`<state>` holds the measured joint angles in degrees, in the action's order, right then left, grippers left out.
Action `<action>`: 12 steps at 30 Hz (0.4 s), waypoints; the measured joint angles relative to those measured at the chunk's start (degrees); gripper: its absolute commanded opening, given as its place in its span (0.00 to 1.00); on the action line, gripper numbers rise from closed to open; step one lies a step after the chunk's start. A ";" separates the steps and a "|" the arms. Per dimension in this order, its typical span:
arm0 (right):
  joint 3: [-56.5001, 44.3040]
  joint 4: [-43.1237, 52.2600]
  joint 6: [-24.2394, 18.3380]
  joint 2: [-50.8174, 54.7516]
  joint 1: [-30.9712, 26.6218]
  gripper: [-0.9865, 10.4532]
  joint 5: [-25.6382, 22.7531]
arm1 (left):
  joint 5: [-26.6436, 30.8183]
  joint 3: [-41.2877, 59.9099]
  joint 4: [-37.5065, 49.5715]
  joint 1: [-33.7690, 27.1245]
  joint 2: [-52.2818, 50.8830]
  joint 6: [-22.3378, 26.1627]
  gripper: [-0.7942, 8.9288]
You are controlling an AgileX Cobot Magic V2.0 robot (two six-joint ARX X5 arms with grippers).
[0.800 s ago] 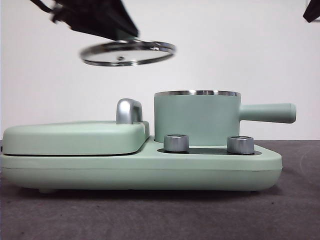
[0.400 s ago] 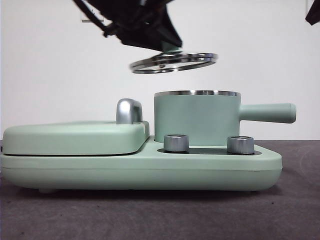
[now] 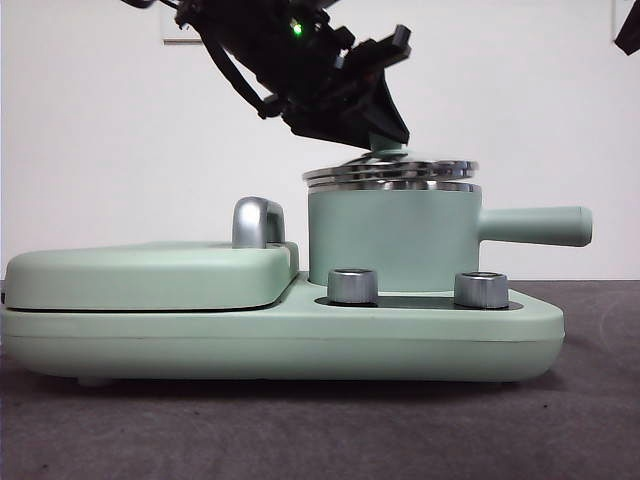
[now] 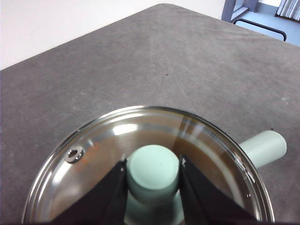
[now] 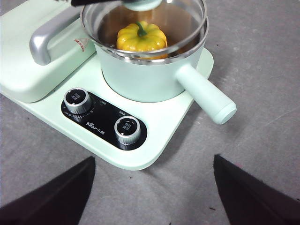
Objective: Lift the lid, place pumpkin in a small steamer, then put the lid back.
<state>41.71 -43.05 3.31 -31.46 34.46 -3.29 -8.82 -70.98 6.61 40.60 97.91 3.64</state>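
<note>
The glass lid [image 3: 390, 172] lies on the chrome rim of the small steamer [image 3: 395, 240], slightly tilted. My left gripper [image 3: 386, 149] comes down from the upper left, shut on the lid's mint-green knob [image 4: 153, 168]. The left wrist view shows both black jaws clamped on either side of the knob, with the lid [image 4: 93, 164] spread below and the steamer's handle [image 4: 263, 147] poking out beyond it. The pumpkin [image 5: 141, 38] sits inside the steamer [image 5: 150, 75], seen through the glass. My right gripper [image 5: 152, 187] hangs open, high and in front of the appliance, holding nothing.
The steamer stands on a mint-green appliance base [image 3: 300, 340] with two chrome dials [image 3: 352, 285] [image 3: 481, 289]. A flat griddle cover [image 3: 150, 275] with a chrome handle [image 3: 255, 222] fills the left half. A black arm tip [image 3: 628, 30] shows at the top right corner.
The left gripper has carried the lid rightward and downward, from hovering above the griddle to resting on the steamer's rim. The right arm has stayed put.
</note>
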 measured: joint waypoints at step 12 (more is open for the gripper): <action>0.00 -0.59 0.00 0.00 0.00 0.42 0.00 | -0.04 0.00 0.28 0.04 0.09 2.05 0.09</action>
<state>41.71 -43.64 3.31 -31.46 34.46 -3.29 -8.86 -70.98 6.90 40.64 98.00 5.69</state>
